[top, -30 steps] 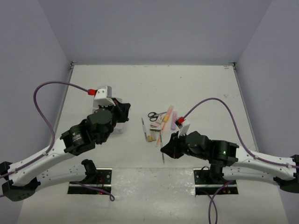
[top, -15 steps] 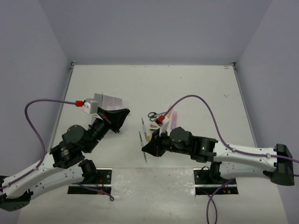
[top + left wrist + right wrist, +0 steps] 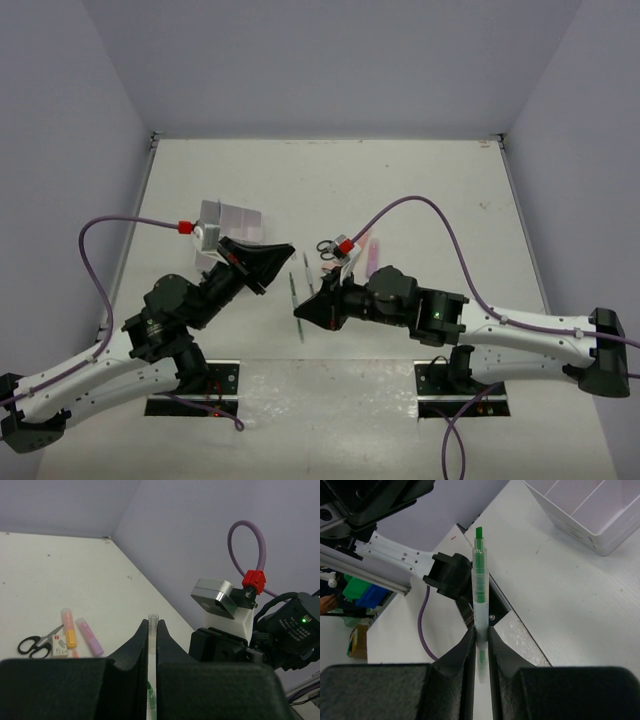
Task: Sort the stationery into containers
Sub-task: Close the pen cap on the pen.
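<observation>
My right gripper point(image 3: 300, 312) point(image 3: 480, 630) is shut on a thin clear pen point(image 3: 292, 288) point(image 3: 479, 580) with a green refill, held above the near middle of the table. My left gripper point(image 3: 284, 256) point(image 3: 152, 622) is shut and points at that pen from the left. In the left wrist view the pen point(image 3: 152, 625) shows in the slit between its jaws; I cannot tell whether they touch it. The clear organiser box point(image 3: 232, 215) point(image 3: 590, 510) sits behind the left gripper. Scissors point(image 3: 327, 248) point(image 3: 35, 644), an orange marker point(image 3: 68, 634) and a lilac bar point(image 3: 372, 258) point(image 3: 89, 636) lie mid-table.
Another thin grey pen point(image 3: 304, 265) lies on the table just beyond the two grippers. A small eraser point(image 3: 59, 644) rests beside the scissors. Purple cables arc over both arms. The arm bases and their mounting plates point(image 3: 195, 385) line the near edge.
The right gripper carried the pen leftward toward the middle. The left arm swung off the organiser box and turned right, ending close to the pen.
</observation>
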Controlling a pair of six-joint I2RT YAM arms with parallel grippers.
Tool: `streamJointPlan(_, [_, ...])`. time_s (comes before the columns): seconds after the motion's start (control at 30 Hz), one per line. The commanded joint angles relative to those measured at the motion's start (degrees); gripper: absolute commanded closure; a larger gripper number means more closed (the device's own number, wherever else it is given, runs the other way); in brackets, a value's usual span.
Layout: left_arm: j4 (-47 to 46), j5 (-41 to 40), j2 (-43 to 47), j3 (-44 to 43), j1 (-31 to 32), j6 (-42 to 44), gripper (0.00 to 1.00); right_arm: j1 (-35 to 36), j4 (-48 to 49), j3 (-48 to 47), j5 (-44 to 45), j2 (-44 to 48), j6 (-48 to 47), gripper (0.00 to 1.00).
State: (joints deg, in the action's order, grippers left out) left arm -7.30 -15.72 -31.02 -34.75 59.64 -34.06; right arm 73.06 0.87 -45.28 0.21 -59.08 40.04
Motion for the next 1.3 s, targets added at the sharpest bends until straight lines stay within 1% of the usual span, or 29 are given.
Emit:
streamJointPlan(0.0, [-3.4, 1.7, 0.2, 0.7, -0.4, -1.6, 1.0, 0.1, 0.8, -1.3, 1.7, 2.5, -1.1, 1.0])
streamJointPlan(0.43, [-3.9, 2.8, 0.2, 1.2, -0.4, -2.8, 1.0, 0.0, -3.8, -2.4, 6.0, 3.8, -1.0, 1.0])
streamJointPlan(1.27, [-4.7, 3.0, -0.9, 2.6, -0.4, -2.8, 1.0, 0.0, -4.4, -3.3, 5.3, 4.8, -1.3, 1.0])
